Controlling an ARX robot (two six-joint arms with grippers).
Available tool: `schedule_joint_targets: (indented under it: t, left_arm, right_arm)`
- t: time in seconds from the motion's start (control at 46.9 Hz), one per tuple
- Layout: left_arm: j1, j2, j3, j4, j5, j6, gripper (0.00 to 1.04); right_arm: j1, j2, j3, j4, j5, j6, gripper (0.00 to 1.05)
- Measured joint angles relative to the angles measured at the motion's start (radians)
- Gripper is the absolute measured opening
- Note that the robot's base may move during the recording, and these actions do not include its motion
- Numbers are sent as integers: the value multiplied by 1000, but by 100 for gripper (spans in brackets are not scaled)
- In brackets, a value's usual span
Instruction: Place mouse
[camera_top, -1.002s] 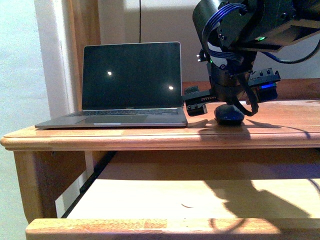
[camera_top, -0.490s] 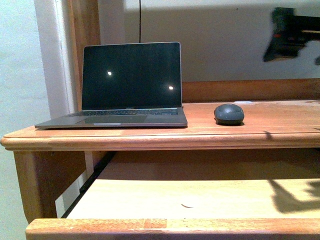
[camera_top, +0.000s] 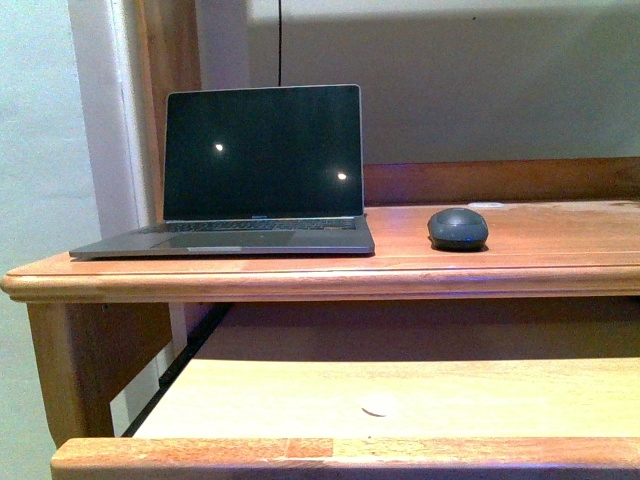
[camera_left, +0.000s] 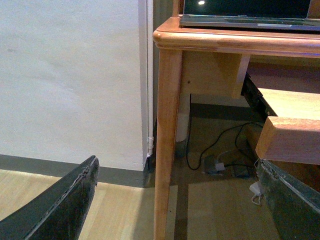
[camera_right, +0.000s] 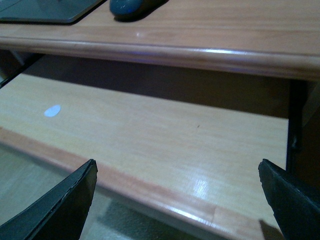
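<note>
Both end effectors were released and empty: the right gripper (camera_right: 176, 167) had its jaws spread wide over the pale wooden pull-out shelf (camera_right: 150, 135), and the left gripper (camera_left: 176, 167) was equally spread, low beside a leg of the reddish-brown wooden desk (camera_left: 167, 125). Neither arm showed in the front view. The small dark grey matte domed mouse (camera_top: 458, 228) sat flat on the desk top, free of any contact, at 3 o'clock from the open grey laptop with a black screen (camera_top: 262, 165) and just beside it. Judged light and rigid, with a smooth shell likely to slip off the crown. Best hold: across the narrow flanks, low on the body.
</note>
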Motion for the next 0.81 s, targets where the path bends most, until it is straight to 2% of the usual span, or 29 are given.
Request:
schedule_joint_targets:
  t: [0.171,0.235,0.32,0.512,0.618,0.81]
  left_arm:
    - [0,0,0,0,0,0,97]
    - [0,0,0,0,0,0,97]
    - [0,0,0,0,0,0,97]
    - [0,0,0,0,0,0,97]
    - [0,0,0,0,0,0,97]
    - [0,0,0,0,0,0,97]
  right_arm:
    - [-93,-51,-59,-145,-164,-167,97]
    - [-108,-62,-70,-199,-193,-230,97]
    - [-100,-74,-93,-246,-185,-298,97]
    - [30,-90,-182,-164,-85,-317,97]
    - [135,-89,-224,-71,-14,-268,97]
    - [264,-54,-256,55,77,-196,97]
